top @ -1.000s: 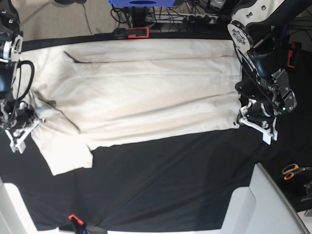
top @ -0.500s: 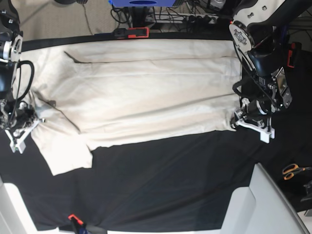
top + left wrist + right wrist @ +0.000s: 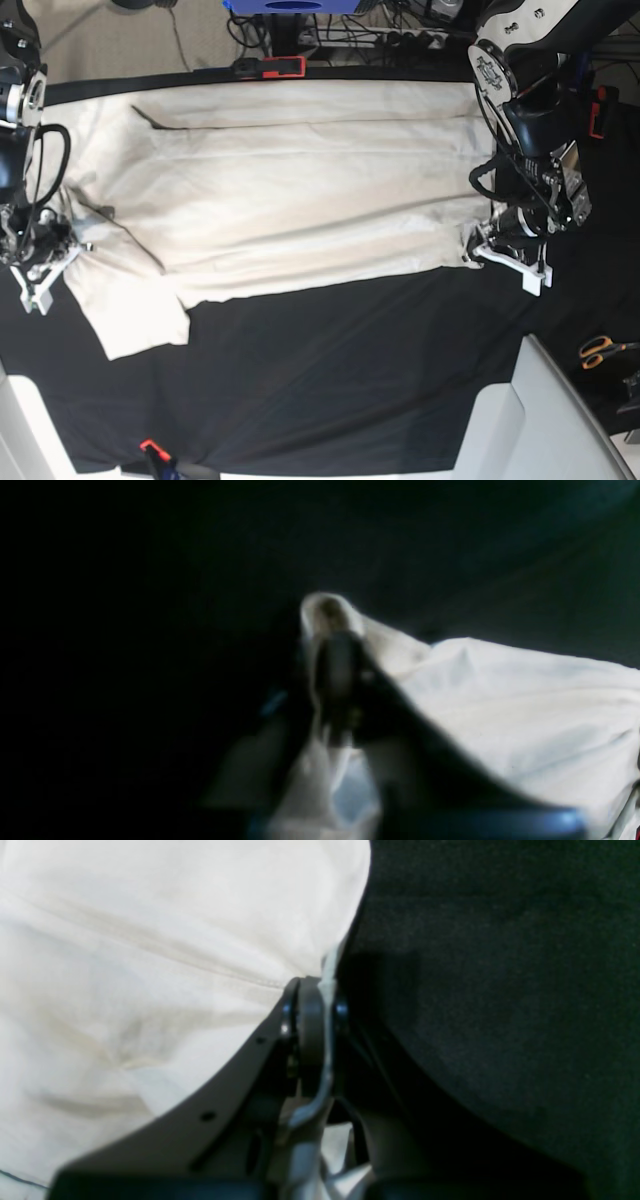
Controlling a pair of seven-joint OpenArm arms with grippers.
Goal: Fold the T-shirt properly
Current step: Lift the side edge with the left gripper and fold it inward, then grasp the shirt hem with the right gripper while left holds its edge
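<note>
Cloth of this kind is light, soft and limp, so the T-shirt (image 3: pixel 290 190) will sag and wrinkle wherever it is lifted, and I judge it is best taken at its corners and hems, two points at once, so that an edge stays straight. It lies spread flat on the black tablecloth (image 3: pixel 340 370) of the desk, filling the upper half of the base view, with one sleeve hanging toward the lower left. The left end effector (image 3: pixel 485 250), at the right of the frame, is pressed together on the lower right corner of the shirt; in the left wrist view the cloth (image 3: pixel 500 705) rises to a small peak between the closed fingers (image 3: pixel 335 680). The right end effector (image 3: pixel 45 262), at the left edge of the frame, pinches the shirt edge near the sleeve, and its wrist view shows cloth (image 3: pixel 150 965) caught in the closed jaws. Below the shirt the tablecloth is open and dark, giving wide room. Orange scissors (image 3: pixel 600 350) lie at the far right, well apart, and a red clamp (image 3: pixel 270 67) sits at the top edge.
</note>
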